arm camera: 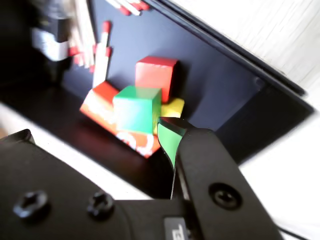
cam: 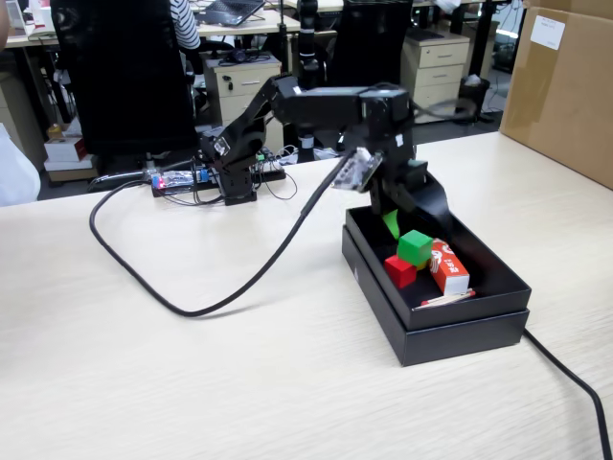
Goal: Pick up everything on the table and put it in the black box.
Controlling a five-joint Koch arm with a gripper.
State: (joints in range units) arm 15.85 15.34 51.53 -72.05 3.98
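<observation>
The black box (cam: 469,311) stands on the table (cam: 192,383), right of centre in the fixed view. Inside it the green cube (cam: 415,247) rests partly on a red-and-white carton (cam: 448,266), and the red cube (cam: 400,270) lies beside it. The wrist view shows the green cube (arm camera: 136,107), the red cube (arm camera: 156,75) and the yellow cube (arm camera: 172,107) bunched together on the box floor (arm camera: 210,85). My gripper (cam: 410,218) hangs over the back end of the box. It is open (arm camera: 95,131), with nothing between its jaws.
A thin stick (cam: 445,299) lies at the box's front end. A thick black cable (cam: 192,307) loops across the table on the left, and another cable (cam: 575,383) runs off to the right. A big brown carton (cam: 565,86) stands at the back right.
</observation>
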